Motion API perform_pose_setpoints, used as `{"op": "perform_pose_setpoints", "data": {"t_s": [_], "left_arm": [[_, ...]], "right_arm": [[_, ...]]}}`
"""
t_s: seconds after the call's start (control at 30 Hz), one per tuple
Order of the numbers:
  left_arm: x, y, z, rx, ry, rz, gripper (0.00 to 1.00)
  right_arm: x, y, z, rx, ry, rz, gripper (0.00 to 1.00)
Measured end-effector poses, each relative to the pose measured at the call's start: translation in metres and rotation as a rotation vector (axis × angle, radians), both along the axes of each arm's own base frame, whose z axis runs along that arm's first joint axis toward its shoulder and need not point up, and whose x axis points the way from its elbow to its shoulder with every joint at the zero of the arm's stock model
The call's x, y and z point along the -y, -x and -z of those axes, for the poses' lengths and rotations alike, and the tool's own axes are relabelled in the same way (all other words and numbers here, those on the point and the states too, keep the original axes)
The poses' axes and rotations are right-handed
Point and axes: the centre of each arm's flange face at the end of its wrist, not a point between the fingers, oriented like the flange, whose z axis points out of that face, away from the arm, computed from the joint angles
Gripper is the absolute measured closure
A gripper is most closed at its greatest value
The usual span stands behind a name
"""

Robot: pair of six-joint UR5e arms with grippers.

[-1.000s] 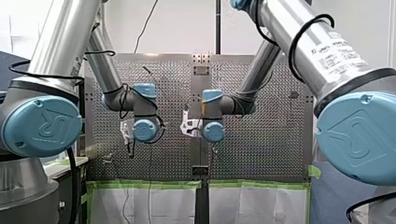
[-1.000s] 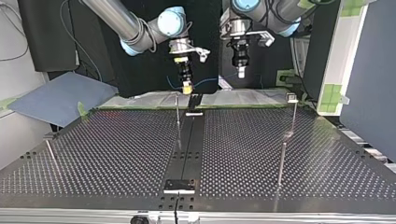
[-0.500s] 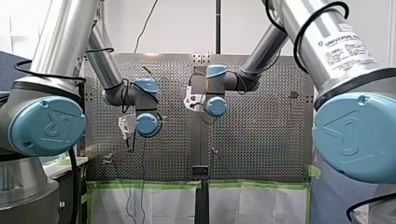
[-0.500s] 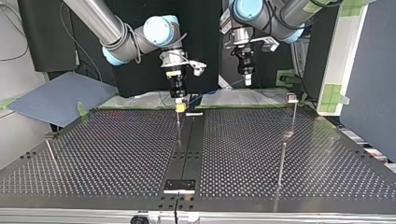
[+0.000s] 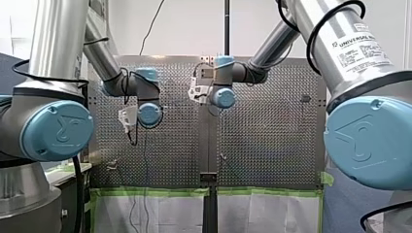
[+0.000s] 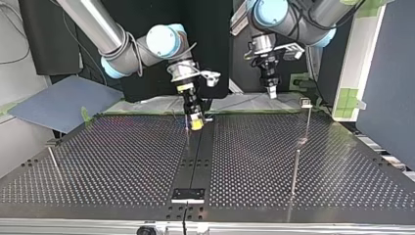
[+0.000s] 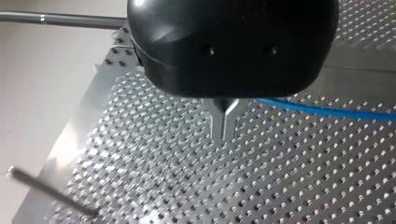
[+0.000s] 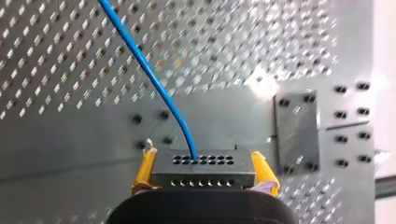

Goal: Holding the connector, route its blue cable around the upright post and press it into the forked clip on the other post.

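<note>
Right gripper (image 8: pixel 204 164): jaws clenched on the connector (image 8: pixel 204 169), with a yellow pad (image 8: pixel 145 169) on each end of the black block. Rows of small holes show on the block. The cable (image 8: pixel 140 60), blue, leaves a hole in the face that points away from the gripper. It runs off across the worktop (image 8: pixel 56 135) and out of view. A bolted grey plate (image 8: pixel 296 128) lies on the worktop just beside one end of the connector.

Top view: my right arm comes in at the view's left. Its gripper is tilted, low over the dark centre strip (image 6: pixel 195 156) and just beside the thin centre post (image 6: pixel 187 134). Can't tell if it touches the post. The connector is too small to make out there; only the yellow shows.

Left gripper (image 7: pixel 223 122): metal jaws closed, tips together in a narrow V. The cable meets the jaws near their base and runs off to one side over the worktop. Can't tell if it's pinched between them. In the top view this gripper hangs above the worktop's far edge, well apart from the right gripper. It is near the headed post (image 6: pixel 307 103) at the view's right. A plain post (image 6: pixel 295 169) stands nearer the camera on that side, and a leaning post (image 6: pixel 54 164) stands by the view's left edge.

Front view: left wrist (image 5: pixel 148 114) is at the view's left and right wrist (image 5: pixel 222 97) is by the centre line. Both grippers are hidden behind the wrists.
</note>
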Motion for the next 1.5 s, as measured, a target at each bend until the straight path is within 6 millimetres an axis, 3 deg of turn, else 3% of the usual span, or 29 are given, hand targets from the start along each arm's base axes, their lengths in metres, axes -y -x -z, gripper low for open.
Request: {"op": "perform_pose_setpoints", "data": {"t_s": [0.37, 0.57, 1.1, 1.5], "left_arm": [[-0.030, -0.012, -0.037, 0.066, 0.072, 0.006, 1.00], [-0.047, -0.019, -0.062, 0.114, 0.094, 0.010, 1.00], [-0.092, -0.053, -0.154, 0.239, 0.098, -0.025, 1.00], [-0.092, -0.080, -0.192, 0.279, 0.089, 0.022, 1.00]], "right_arm": [[0.001, -0.022, -0.037, 0.025, 0.044, -0.093, 1.00], [0.000, -0.027, -0.044, 0.034, 0.056, -0.104, 1.00], [0.005, -0.038, -0.076, 0.065, 0.087, -0.114, 1.00], [0.011, -0.049, -0.110, 0.099, 0.126, -0.140, 1.00]]}}
